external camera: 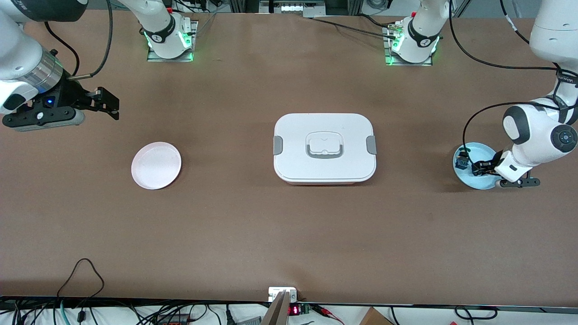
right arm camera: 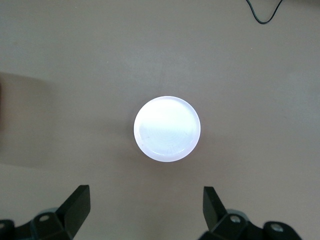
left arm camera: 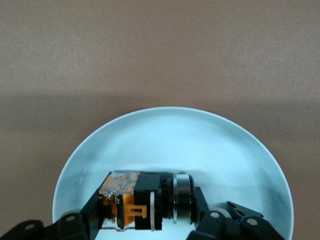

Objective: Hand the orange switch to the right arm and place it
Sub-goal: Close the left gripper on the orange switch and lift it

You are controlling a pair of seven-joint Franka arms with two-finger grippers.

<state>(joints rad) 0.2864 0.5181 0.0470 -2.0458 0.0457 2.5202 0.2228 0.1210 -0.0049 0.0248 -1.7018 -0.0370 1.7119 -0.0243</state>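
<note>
Left gripper (left arm camera: 150,220) is sitting down in the blue plate (external camera: 478,183) at the middle right of the front frame, my fingers (left arm camera: 80,222) closing tight on the orange switch (left arm camera: 137,200) from both sides; it is lying on its side, silver collar end outward. I judge the low grip is there to lift it clean for the handover. Right gripper (external camera: 106,103) is waiting in the air at the upper left, fingers spread wide and holding nothing, looking down on the pink plate (external camera: 156,165), likely the drop spot. A white lidded box (external camera: 324,148) is sitting mid-surface between the plates. Count: two plates, one box, two switches, the second one blue (external camera: 461,161), on the same blue plate.
</note>
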